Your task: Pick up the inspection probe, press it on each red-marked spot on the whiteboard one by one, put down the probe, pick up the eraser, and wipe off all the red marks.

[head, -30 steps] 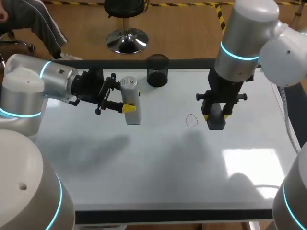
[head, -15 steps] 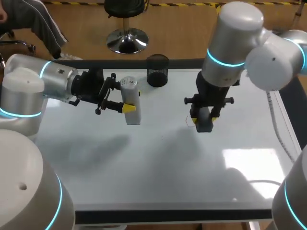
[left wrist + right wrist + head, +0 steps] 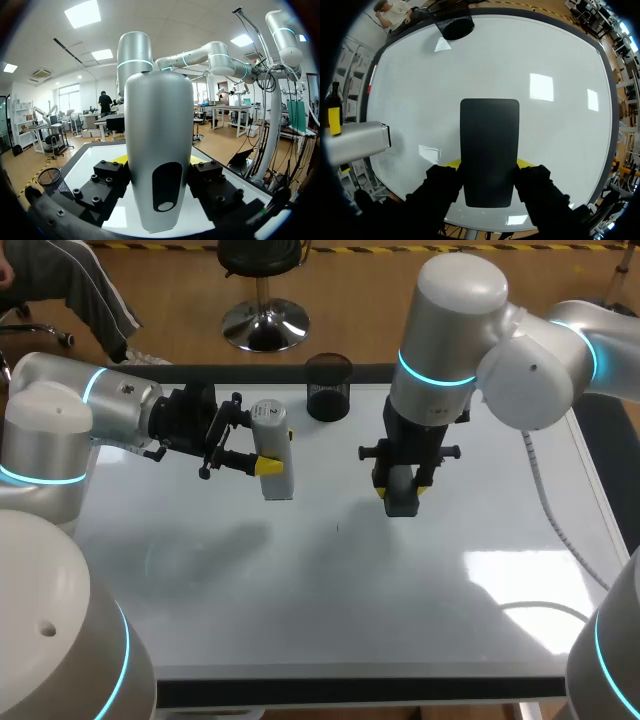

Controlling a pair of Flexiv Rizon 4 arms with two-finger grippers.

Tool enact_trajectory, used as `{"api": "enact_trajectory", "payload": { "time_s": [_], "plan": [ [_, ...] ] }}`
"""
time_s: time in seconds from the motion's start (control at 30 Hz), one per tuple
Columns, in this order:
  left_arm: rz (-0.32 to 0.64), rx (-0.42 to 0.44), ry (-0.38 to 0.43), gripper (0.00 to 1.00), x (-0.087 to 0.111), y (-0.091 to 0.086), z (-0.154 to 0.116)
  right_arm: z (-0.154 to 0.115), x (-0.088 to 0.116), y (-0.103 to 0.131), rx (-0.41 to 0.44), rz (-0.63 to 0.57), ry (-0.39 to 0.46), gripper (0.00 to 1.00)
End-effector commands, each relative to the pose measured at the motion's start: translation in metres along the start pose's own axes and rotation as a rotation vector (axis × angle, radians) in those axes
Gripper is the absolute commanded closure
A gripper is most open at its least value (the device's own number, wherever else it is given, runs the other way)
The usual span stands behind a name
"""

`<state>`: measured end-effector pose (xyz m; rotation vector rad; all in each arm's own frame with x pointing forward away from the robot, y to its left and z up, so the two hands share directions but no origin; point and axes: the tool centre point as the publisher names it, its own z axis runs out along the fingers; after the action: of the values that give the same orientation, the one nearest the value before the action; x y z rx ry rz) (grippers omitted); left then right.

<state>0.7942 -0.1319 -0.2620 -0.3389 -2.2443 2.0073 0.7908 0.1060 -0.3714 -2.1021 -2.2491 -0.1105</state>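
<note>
open: whiteboard (image 3: 350, 610) front | obstacles: mesh cup (image 3: 328, 387), probe (image 3: 272, 450) rear-left

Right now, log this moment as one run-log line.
left hand: shut on probe, above whiteboard left side | right hand: shut on eraser, at board middle | red marks: none in view

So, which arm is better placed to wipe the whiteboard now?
The right. The right gripper is shut on the dark eraser, held low over the middle of the whiteboard. The left gripper is shut on the silver probe, off to the side, so it has no free fingers.
</note>
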Motion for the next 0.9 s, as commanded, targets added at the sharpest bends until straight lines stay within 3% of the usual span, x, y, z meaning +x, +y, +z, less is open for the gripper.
{"api": "enact_trajectory", "payload": {
  "time_s": [0.03,0.5,0.9],
  "plan": [
    [0.002,0.000,-0.002,1.00,0.001,-0.001,0.000,0.007,0.010,0.007,0.008,-0.006,0.005,1.00],
    [0.002,0.000,-0.002,1.00,0.001,-0.001,0.000,0.026,0.039,0.020,0.015,-0.030,0.053,1.00],
    [0.002,0.000,-0.002,1.00,0.001,-0.001,0.000,0.046,0.045,0.025,0.022,-0.030,0.091,1.00]
  ]
}}
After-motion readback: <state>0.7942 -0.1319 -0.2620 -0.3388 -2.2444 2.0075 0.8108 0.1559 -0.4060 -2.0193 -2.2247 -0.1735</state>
